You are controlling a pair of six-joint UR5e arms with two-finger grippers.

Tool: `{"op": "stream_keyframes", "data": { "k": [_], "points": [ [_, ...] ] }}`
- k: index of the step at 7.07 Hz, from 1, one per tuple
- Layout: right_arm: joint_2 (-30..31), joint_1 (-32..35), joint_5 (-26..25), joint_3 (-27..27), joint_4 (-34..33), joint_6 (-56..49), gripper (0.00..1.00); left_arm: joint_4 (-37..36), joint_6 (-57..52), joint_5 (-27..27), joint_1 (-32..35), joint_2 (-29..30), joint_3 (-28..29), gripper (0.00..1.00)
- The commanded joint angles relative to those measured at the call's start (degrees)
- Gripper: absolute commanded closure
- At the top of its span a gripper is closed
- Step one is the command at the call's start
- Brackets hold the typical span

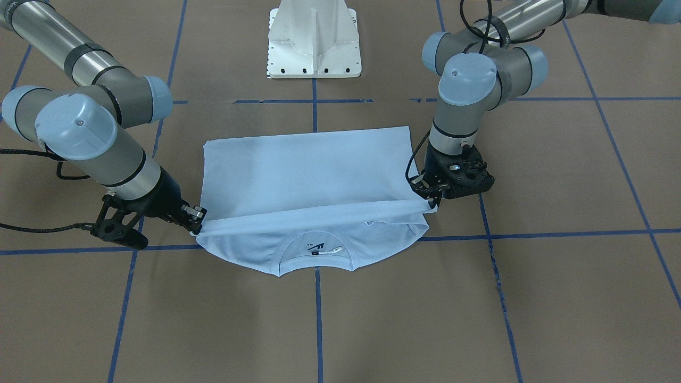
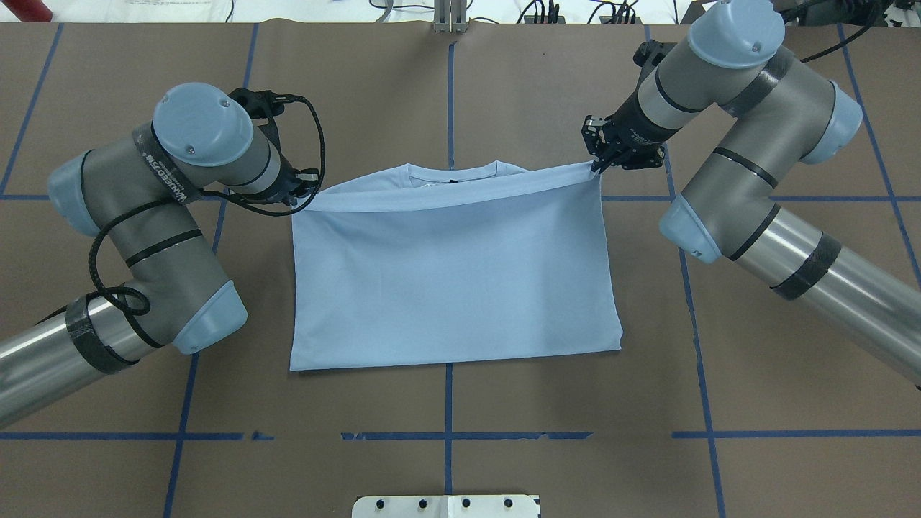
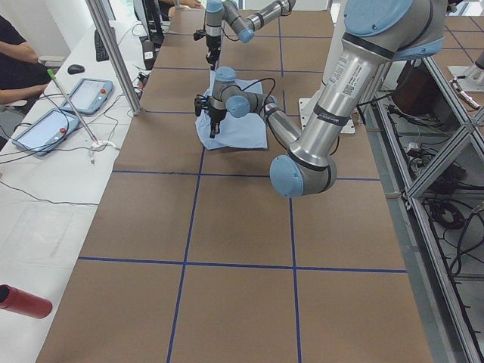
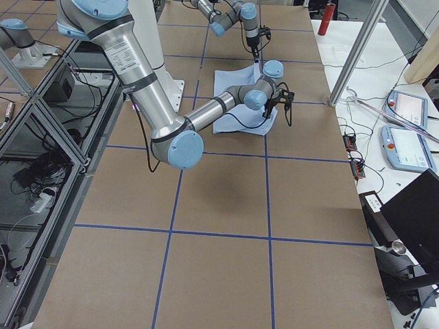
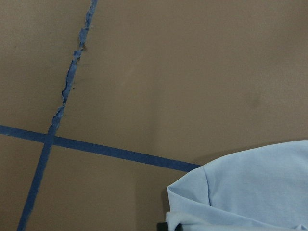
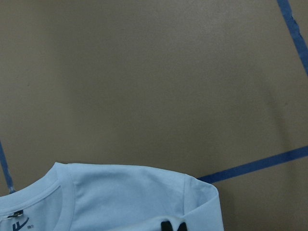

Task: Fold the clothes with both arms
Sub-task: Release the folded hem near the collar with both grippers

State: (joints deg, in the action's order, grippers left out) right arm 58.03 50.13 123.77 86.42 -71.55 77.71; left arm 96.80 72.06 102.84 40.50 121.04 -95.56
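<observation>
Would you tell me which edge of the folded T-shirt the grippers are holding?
The T-shirt edge by the collar, stretched taut between the left gripper and the right gripper; the edge toward the robot's base lies flat.

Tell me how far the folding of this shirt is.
Done: the light blue short-sleeved T-shirt shows no sleeves sticking out; they look folded in. In hand: the left end effector and right end effector pinch its raised edge, stretched near the ribbed collar. Left: lay that edge down, release.

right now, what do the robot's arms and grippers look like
Both the left arm and right arm are grey tubes with light-blue joint caps, black bands and black braided cables. The left gripper and right gripper are black, two-fingered.
</observation>
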Motion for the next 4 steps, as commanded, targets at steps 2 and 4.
{"op": "stream_keyframes", "data": {
  "k": [2, 4],
  "points": [
    [-0.64, -0.21, 0.16, -0.2, 0.36, 0.16, 1.0, 0.14, 0.1, 0.08, -0.16, 0.95, 0.9, 1.0],
    [-0.55, -0.73, -0.71, -1.33, 0.45, -0.02, 0.0, 0.4, 0.27, 0.0, -0.33, 1.13, 1.77, 0.03]
  ]
}}
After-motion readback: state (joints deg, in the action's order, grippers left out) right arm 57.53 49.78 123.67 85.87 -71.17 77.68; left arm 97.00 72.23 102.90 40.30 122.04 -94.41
